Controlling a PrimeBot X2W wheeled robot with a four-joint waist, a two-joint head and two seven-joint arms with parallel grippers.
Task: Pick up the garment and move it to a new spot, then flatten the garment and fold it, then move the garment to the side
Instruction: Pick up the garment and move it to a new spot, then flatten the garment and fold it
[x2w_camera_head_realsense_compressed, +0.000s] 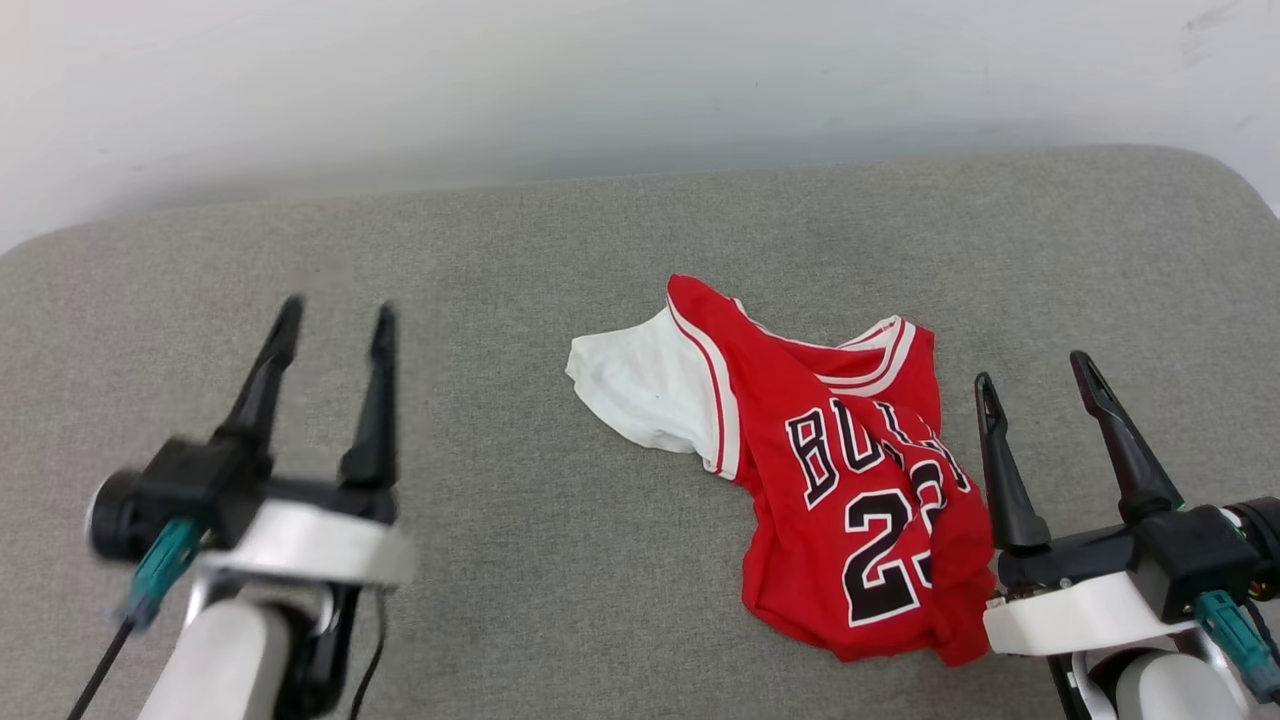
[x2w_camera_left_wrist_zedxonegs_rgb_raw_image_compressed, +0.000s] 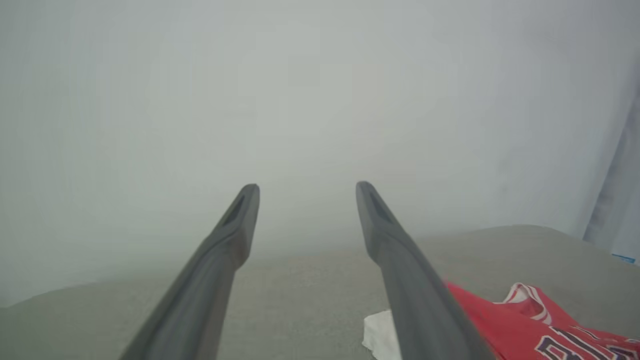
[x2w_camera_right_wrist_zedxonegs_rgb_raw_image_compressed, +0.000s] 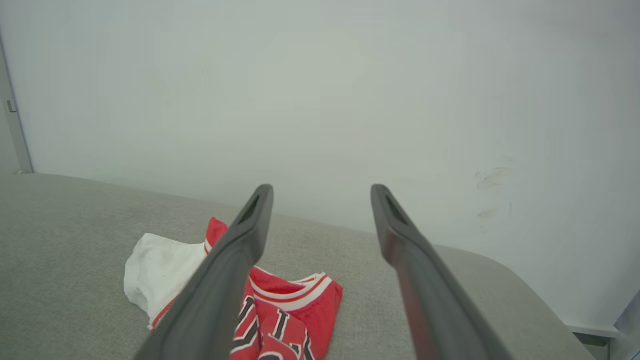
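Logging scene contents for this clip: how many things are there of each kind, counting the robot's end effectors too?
garment: 1, red with a white sleeve
end effectors: 2, the left end effector and the right end effector, both open
grey cushion: 1, under the garment
Total: 4

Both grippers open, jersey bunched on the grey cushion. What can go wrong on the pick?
1. The jersey lies crumpled, with folds along its edge near the right gripper; a pinch there may catch several layers, so it likely won't spread flat.
2. The left gripper stands well off the white sleeve; a one-sided lift could leave the shirt twisted.
3. The grey cushion is woven fabric; a low pinch might snag it.
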